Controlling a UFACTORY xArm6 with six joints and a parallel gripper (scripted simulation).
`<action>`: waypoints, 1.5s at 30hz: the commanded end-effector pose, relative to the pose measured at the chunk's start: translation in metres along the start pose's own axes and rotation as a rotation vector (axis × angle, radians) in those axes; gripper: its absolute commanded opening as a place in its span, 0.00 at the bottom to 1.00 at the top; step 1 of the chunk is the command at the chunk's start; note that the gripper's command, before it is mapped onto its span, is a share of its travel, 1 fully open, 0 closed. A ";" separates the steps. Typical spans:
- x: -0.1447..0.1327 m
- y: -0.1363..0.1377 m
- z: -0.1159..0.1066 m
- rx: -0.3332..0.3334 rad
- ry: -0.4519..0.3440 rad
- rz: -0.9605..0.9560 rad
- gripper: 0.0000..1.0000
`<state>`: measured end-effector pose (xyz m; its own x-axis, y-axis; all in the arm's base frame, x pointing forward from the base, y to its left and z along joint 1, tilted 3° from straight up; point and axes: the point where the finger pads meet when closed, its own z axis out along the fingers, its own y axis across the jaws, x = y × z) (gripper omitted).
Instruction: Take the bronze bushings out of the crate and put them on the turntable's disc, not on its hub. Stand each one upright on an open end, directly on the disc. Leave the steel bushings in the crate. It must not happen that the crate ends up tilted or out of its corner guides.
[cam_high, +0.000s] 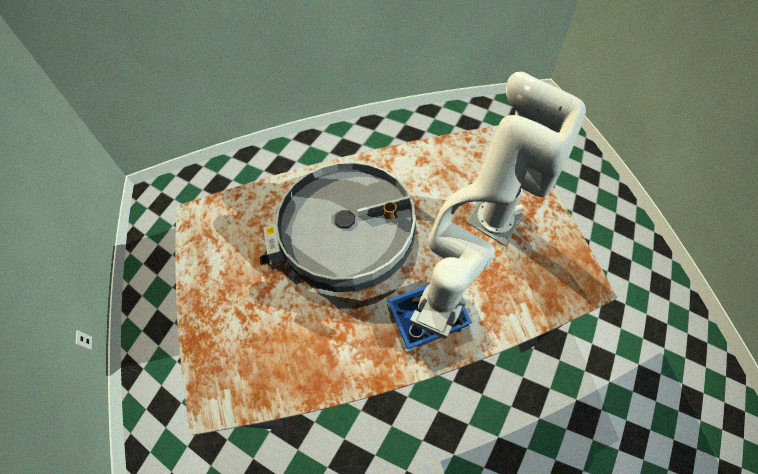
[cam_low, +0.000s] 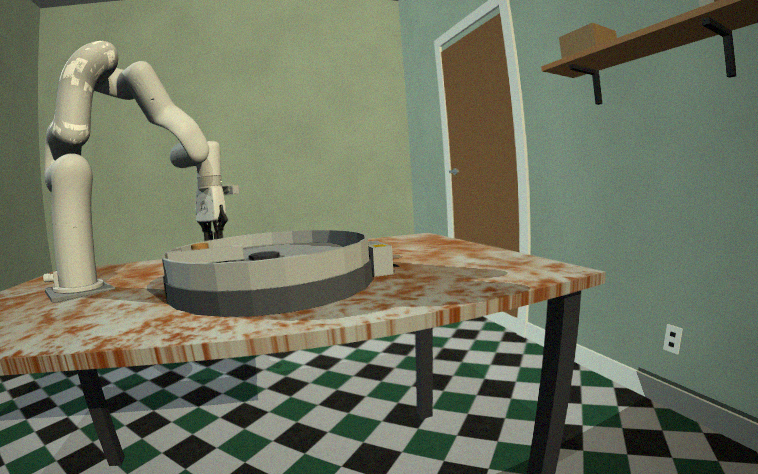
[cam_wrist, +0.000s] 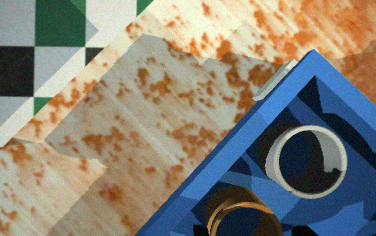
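Claw (cam_high: 439, 319) (cam_low: 212, 237) (cam_wrist: 251, 231): spread partway, nothing gripped.
Crate (cam_high: 395, 318) (cam_wrist: 224, 145): located beneath claw.
Bronze bushing (cam_wrist: 245, 204): seated in crate, under fingertips.
Steel bushing (cam_high: 410, 334) (cam_wrist: 272, 162): seated in crate, beside claw.
Placed bushing (cam_high: 390, 213) (cam_low: 199, 245): stood upright on disc (cam_high: 318, 245), well apart from claw.

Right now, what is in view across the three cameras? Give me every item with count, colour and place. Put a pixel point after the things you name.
Table (cam_high: 240, 357) (cam_low: 475, 279): one, orange and white, under everything below
Turntable (cam_high: 346, 281) (cam_low: 268, 299): one, grey, beside the crate
Hub (cam_high: 344, 219) (cam_low: 264, 255): one, dark, mid-disc
Bronze bushing: two; one on the disc (cam_high: 390, 210) (cam_low: 199, 245), one in the crate (cam_wrist: 250, 205)
Steel bushing (cam_high: 415, 338) (cam_wrist: 274, 162): at least one, pale, crate corner
Crate (cam_high: 403, 334) (cam_wrist: 197, 187): one, blue, on the table
Control box (cam_high: 271, 241) (cam_low: 382, 260): one, pale, turntable's side
Door (cam_low: 480, 134): one, brown
Shelf (cam_low: 659, 45): one, brown, carrying a box (cam_low: 586, 40)
Outlet (cam_high: 84, 339) (cam_low: 673, 338): one, white, wall
Arm (cam_high: 503, 156) (cam_low: 72, 223): one, white
Tool (cam_low: 213, 237): one, white and black, over the crate
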<state>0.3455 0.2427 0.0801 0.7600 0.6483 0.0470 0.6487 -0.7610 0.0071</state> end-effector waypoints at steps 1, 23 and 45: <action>0.001 0.000 -0.001 0.000 0.004 0.000 0.48; 0.001 0.000 0.022 0.000 0.004 0.000 0.48; 0.001 0.000 0.023 0.000 0.004 0.000 0.00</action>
<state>0.3467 0.2434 0.0564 0.7599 0.6483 0.0473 0.6487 -0.7610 0.0072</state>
